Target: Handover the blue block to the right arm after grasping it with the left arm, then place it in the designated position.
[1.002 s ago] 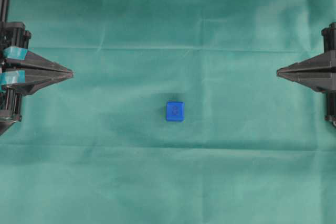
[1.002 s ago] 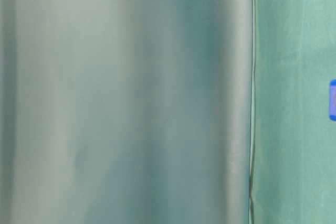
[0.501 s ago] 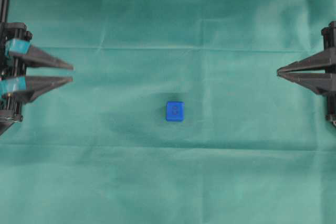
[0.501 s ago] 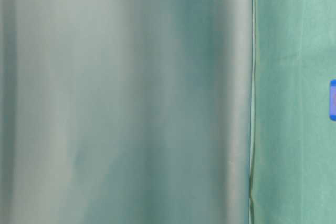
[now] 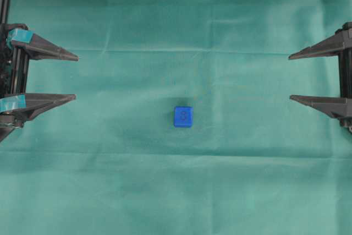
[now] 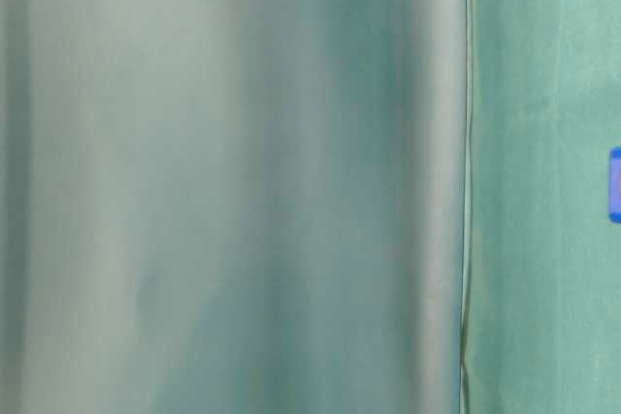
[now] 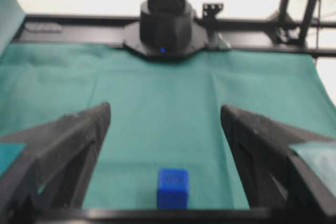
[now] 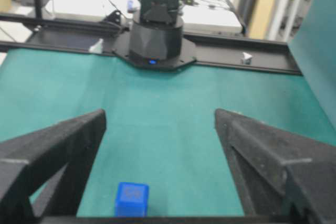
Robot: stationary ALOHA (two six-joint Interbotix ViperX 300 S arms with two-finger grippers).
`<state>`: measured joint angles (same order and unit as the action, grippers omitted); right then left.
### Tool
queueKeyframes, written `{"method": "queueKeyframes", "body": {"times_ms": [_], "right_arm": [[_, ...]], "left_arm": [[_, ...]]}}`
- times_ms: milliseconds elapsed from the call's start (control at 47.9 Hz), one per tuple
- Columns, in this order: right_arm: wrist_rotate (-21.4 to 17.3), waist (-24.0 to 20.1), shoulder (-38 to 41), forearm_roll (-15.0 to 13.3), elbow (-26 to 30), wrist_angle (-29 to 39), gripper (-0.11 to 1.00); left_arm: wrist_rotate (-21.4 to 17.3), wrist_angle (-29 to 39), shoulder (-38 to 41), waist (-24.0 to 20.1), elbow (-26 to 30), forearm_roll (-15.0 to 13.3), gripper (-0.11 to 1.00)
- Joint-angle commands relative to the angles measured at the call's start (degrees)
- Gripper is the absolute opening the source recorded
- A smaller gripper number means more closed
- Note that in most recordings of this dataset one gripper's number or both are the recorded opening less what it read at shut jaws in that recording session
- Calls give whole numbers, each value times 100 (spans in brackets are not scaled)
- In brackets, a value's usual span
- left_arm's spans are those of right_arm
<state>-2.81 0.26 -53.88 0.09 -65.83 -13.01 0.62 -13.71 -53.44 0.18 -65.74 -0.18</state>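
Your left gripper [image 5: 76, 77], with teal-taped fingers, stands wide apart and empty at the cloth's left edge. Between the arms, one blue block [image 5: 183, 116] sits alone on the green cloth [image 5: 176, 191], untouched. Farther over, your right gripper [image 5: 290, 77] gapes empty too. Everything remains: grasp, handover, placement. Count: one block, two grippers; no placement marks visible.
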Motion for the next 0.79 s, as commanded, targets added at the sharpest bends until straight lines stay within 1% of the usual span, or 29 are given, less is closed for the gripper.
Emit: {"method": "queueKeyframes", "body": {"times_ms": [0,355,480,772], "right_arm": [[0,18,35,9,158,-18,95],[9,26,35,0,176,-18,95],[18,26,53,-9,185,-18,95],[18,26,70,-18,193,-18,95]], "left_arm": [[0,-18,35,9,141,-9,100],[0,-70,193,0,255,0,100],[0,-79,483,0,439,-9,100],[-9,-202,1485,9,1116,0,100]]}}
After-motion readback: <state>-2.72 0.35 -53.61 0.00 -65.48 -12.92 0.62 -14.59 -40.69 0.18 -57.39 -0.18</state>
